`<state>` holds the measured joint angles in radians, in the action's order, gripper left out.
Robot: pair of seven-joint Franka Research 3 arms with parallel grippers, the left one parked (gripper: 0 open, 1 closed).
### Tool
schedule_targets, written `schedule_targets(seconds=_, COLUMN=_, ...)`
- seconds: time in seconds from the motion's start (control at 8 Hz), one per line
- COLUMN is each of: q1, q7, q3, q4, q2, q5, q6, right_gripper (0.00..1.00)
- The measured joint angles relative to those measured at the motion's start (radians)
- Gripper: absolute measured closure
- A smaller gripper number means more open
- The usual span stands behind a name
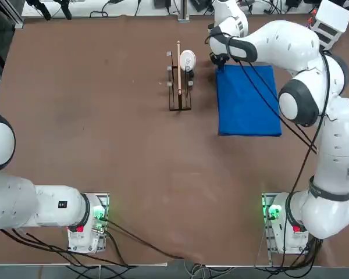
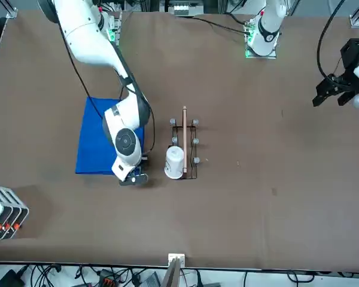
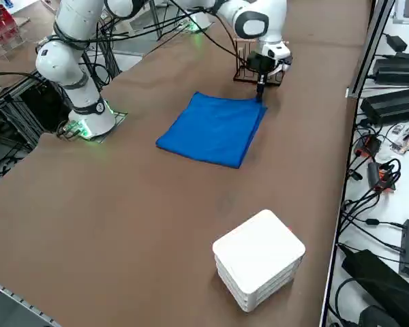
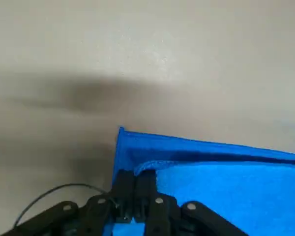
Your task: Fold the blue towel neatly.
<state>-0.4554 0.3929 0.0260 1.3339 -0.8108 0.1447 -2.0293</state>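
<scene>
Gripper (image 4: 134,189): right arm's; fingers pressed together, pinching a top layer of the towel at its corner (the wrist view shows the two black fingertips closed with blue cloth between them).
Gripper place: down low at the towel's far corner on the rack side, pointing downward; it shows in the top view (image 1: 220,60), the front view (image 2: 133,177) and the side view (image 3: 260,90).
Towel (image 1: 248,100): blue, lying flat on the table as a rectangle in the right half of the top view, already doubled over; in the wrist view an upper layer with a stitched hem sits a little back from the lower layer's edge. Seen also at (image 2: 96,143), (image 3: 215,127) and (image 4: 221,189).
Arm over towel: the right arm reaches out across the cloth from its base, its cables crossing above the blue surface in the top view.
Rack (image 1: 179,84): a thin wire-and-wood stand just beside the towel's far corner, near the gripper but apart from it; also at (image 2: 188,143).
Cup (image 1: 187,59): white, standing upright at the rack's far end, close to the gripper (nearest thing that could get in the way); also at (image 2: 175,161).
White box (image 3: 259,259): stacked and square, standing near the table's far edge, well apart from the towel.
Table (image 1: 104,116): brown; it bears the towel, the rack and the box.
</scene>
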Motion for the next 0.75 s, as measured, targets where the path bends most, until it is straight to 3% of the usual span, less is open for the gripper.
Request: schedule_targets(seconds=0.75, q1=0.0, q7=0.0, q3=0.0, q4=-0.019, q2=-0.02, q5=0.0, q6=-0.039, right_gripper=0.98)
